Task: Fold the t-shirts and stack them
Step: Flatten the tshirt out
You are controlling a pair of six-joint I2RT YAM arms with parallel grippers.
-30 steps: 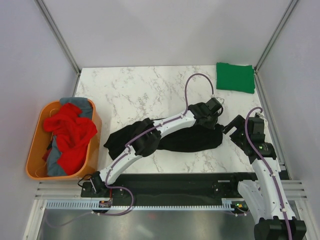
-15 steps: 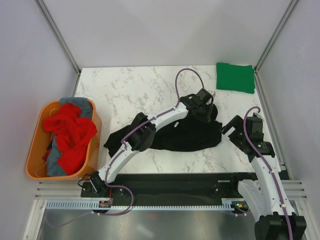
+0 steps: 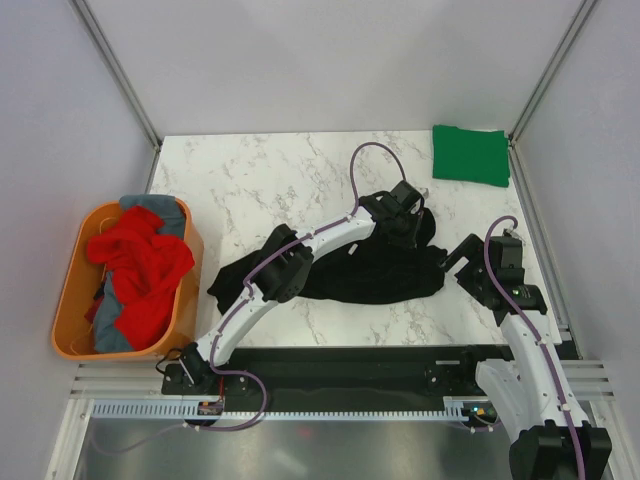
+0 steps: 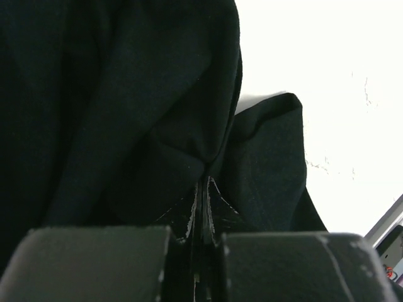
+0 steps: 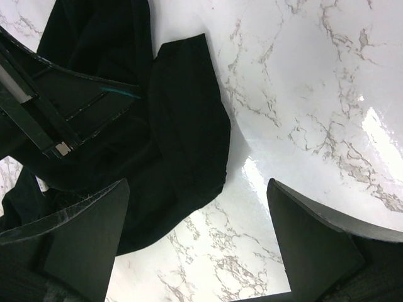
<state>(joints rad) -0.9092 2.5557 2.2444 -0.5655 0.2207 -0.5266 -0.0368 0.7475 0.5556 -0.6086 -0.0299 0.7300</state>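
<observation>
The black t-shirt [image 3: 370, 275] lies crumpled across the middle of the marble table. My left gripper [image 3: 412, 222] is shut on a fold at its far right end; in the left wrist view [image 4: 203, 189] the jaws pinch black cloth [image 4: 126, 113]. My right gripper [image 3: 462, 257] is open and empty just right of the shirt; the right wrist view shows the shirt's edge [image 5: 189, 126] ahead of its spread fingers [image 5: 82, 239]. The green t-shirt [image 3: 471, 155] lies folded at the far right corner. The red t-shirt [image 3: 140, 270] and grey t-shirt [image 3: 150, 208] sit in the tub.
The orange tub [image 3: 75, 300] stands at the table's left edge. Frame posts and grey walls close in the table on the left, back and right. A black rail [image 3: 350, 365] runs along the near edge.
My left gripper has just closed on the shirt's right end. The shirt has barely changed. My right gripper has shifted slightly lower.
</observation>
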